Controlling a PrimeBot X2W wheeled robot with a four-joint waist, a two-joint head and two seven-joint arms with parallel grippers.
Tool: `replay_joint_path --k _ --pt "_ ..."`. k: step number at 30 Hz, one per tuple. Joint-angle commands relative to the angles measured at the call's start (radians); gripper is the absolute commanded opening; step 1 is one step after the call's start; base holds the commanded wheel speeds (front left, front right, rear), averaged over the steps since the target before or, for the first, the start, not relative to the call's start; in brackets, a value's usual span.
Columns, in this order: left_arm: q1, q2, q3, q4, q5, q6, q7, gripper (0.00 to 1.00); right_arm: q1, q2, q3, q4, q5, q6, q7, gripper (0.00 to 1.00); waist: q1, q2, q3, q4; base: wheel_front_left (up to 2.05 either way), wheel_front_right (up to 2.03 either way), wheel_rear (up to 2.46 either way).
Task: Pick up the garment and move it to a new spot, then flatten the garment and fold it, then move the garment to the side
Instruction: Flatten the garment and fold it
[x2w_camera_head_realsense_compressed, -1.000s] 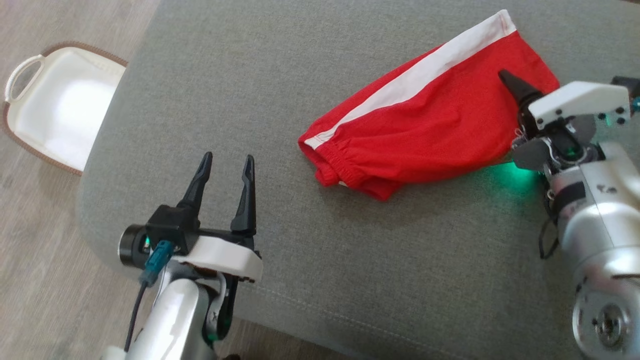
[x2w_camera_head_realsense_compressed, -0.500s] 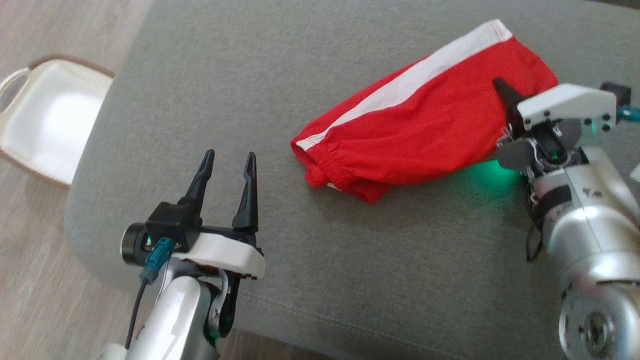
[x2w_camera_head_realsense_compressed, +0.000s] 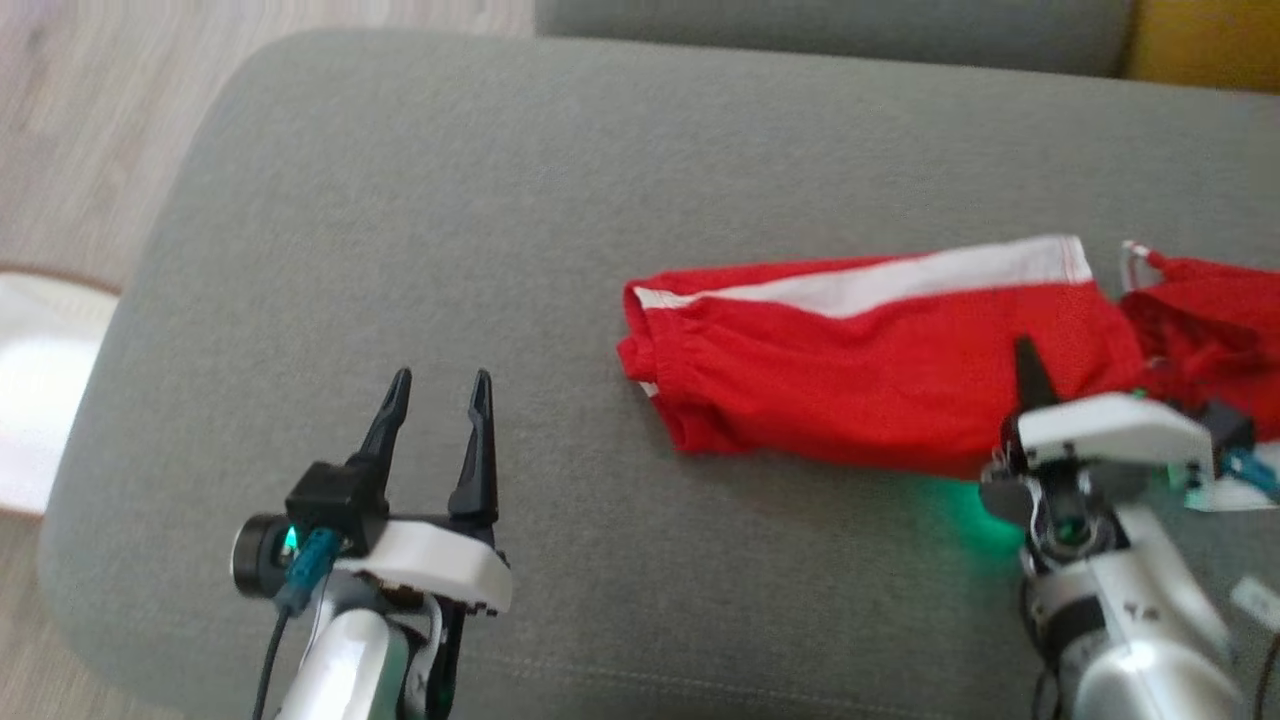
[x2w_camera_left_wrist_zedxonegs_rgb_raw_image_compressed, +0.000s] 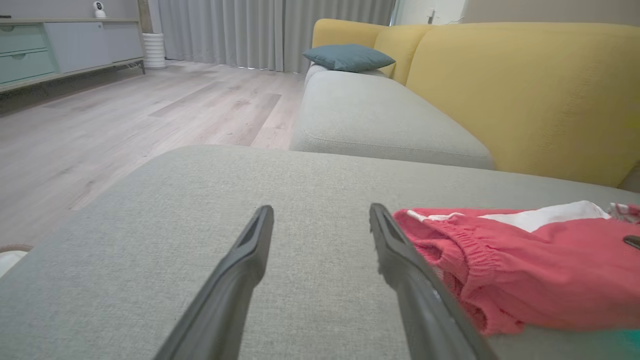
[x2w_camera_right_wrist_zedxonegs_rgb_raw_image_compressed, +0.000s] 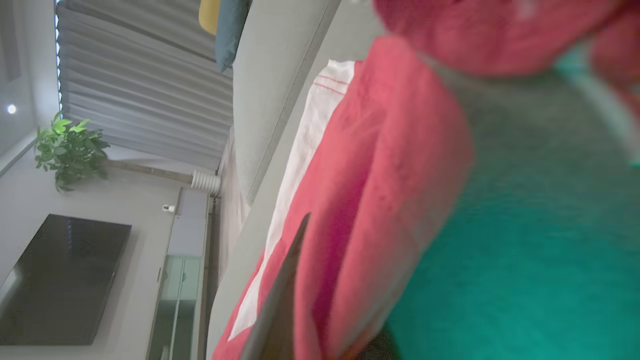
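The garment (x2w_camera_head_realsense_compressed: 880, 370) is a pair of red shorts with a white side stripe, lying across the grey cushion (x2w_camera_head_realsense_compressed: 500, 200). Its elastic waistband points left. A bunched red part (x2w_camera_head_realsense_compressed: 1215, 310) shows at the right edge. My right gripper (x2w_camera_head_realsense_compressed: 1030, 375) is at the garment's near edge towards its right end, shut on the fabric. In the right wrist view a fold of the red garment (x2w_camera_right_wrist_zedxonegs_rgb_raw_image_compressed: 380, 175) wraps against my finger (x2w_camera_right_wrist_zedxonegs_rgb_raw_image_compressed: 282, 295). My left gripper (x2w_camera_head_realsense_compressed: 437, 385) hovers open over bare cushion, left of the waistband (x2w_camera_left_wrist_zedxonegs_rgb_raw_image_compressed: 450, 250), with nothing between its fingers (x2w_camera_left_wrist_zedxonegs_rgb_raw_image_compressed: 250, 265).
A white basket (x2w_camera_head_realsense_compressed: 30, 400) sits on the wood floor past the cushion's left edge. Behind the cushion are a second grey seat (x2w_camera_left_wrist_zedxonegs_rgb_raw_image_compressed: 370, 115), a yellow sofa back (x2w_camera_left_wrist_zedxonegs_rgb_raw_image_compressed: 525, 90) and a blue pillow (x2w_camera_left_wrist_zedxonegs_rgb_raw_image_compressed: 347, 56).
The head view has swung, so the whole picture has shifted. My right gripper has shut on the garment's edge. The left gripper stays open in the same pose.
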Motion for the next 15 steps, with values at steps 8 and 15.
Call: replay_joint_path --k 8,15 --pt "0.003 0.007 0.033 -0.027 0.021 -0.014 -0.005 1.00 0.077 0.011 0.071 -0.031 0.023 0.004 -0.125 0.00 0.0000 -0.0001 -0.060 -0.047 0.00 0.00 0.00" --pt "0.013 0.007 0.035 -0.020 0.031 -0.022 -0.005 1.00 0.053 0.011 0.156 -0.091 0.057 0.004 -0.195 0.00 0.0000 -0.0001 -0.078 -0.021 0.00 0.00 0.00"
